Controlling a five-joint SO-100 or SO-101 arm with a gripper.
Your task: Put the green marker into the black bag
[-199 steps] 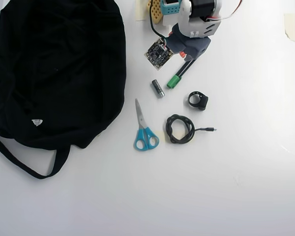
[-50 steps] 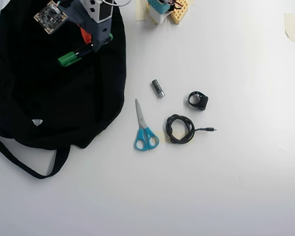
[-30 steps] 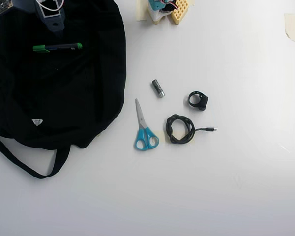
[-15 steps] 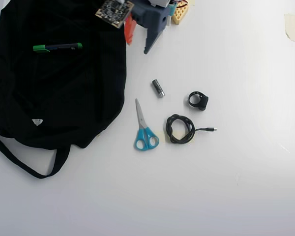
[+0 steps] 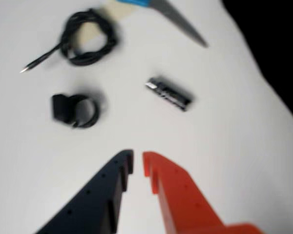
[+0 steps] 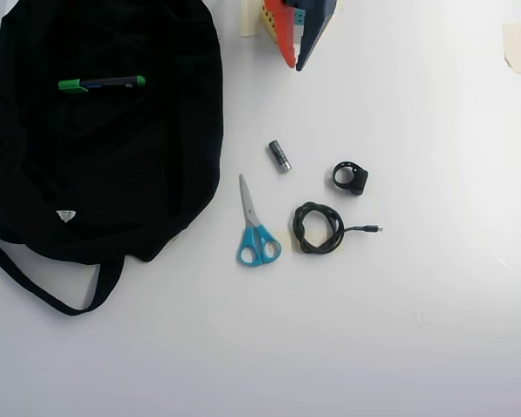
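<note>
The green marker (image 6: pixel 101 83) lies flat on top of the black bag (image 6: pixel 104 165) near its upper part in the overhead view, green cap to the left. The bag fills the left of that view, with its strap (image 6: pixel 35 287) and white tag (image 6: pixel 65 215) at the bottom. My gripper (image 6: pixel 293 62) is at the top centre of the overhead view, apart from the bag, and empty. In the wrist view my gripper (image 5: pixel 137 163) has its black and orange jaws nearly closed with a narrow gap, nothing between them. The bag shows as a dark edge (image 5: pixel 278 53) at the wrist view's right.
On the white table lie a short grey cylinder (image 6: pixel 280 156) (image 5: pixel 168 93), blue-handled scissors (image 6: pixel 255 228) (image 5: pixel 180 19), a coiled black cable (image 6: pixel 319 228) (image 5: pixel 85 39) and a small black ring clamp (image 6: pixel 351 177) (image 5: pixel 74 110). Tape (image 6: pixel 514 45) sits at the top right.
</note>
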